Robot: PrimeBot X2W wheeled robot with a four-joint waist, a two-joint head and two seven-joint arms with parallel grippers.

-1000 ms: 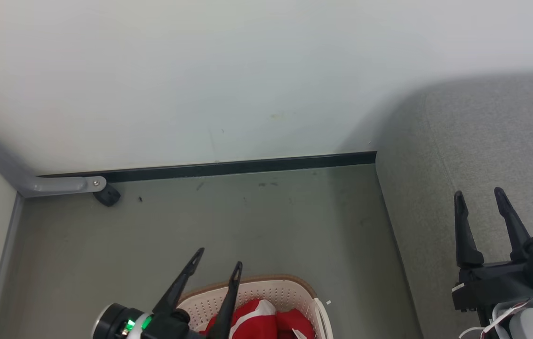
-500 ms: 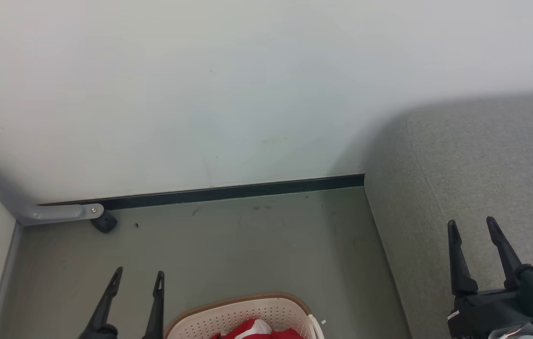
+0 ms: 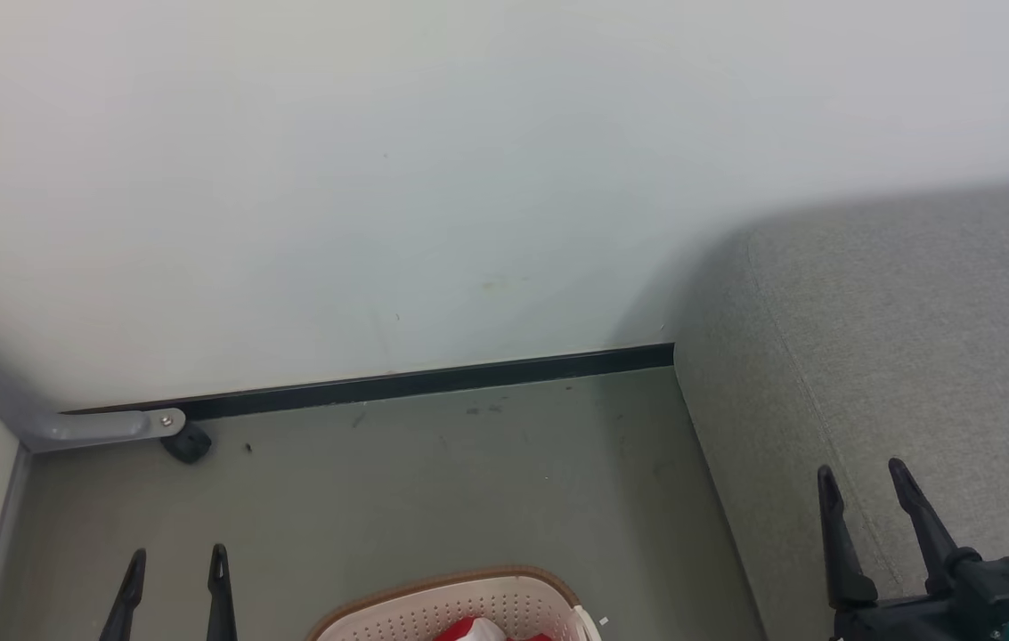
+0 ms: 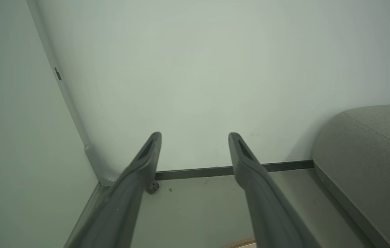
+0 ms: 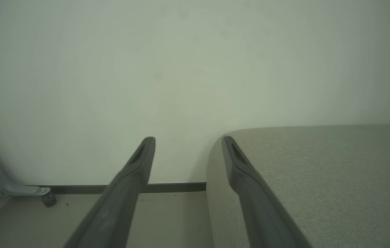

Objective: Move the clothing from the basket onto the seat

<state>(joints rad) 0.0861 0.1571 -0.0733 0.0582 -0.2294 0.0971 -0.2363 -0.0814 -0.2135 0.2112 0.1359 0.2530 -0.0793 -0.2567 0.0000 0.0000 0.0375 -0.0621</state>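
Observation:
The cream basket [image 3: 433, 610] with its brown rim sits on the floor at the head view's bottom edge, a bit of red and white clothing [image 3: 477, 631] showing inside. The grey seat [image 3: 905, 356] rises at the right. My left gripper [image 3: 174, 561] is open and empty over the floor, left of the basket. My right gripper [image 3: 860, 476] is open and empty over the seat's near left part. In the left wrist view the open fingers [image 4: 195, 136] point at the wall, with the seat [image 4: 370, 144] at the right. The right wrist view has open fingers [image 5: 188, 139] at the seat's corner [image 5: 318, 172].
A pale wall [image 3: 433, 178] with a dark skirting strip [image 3: 433, 381] closes the back. A grey metal bracket [image 3: 103, 425] and a black caster [image 3: 186, 442] stand in the left corner. The grey-green floor [image 3: 468, 499] lies between the bracket and the seat.
The head view has tilted up, so basket and clothing slid toward the bottom edge. My left gripper has drawn back from over the basket to its left. The right gripper shows lower in view.

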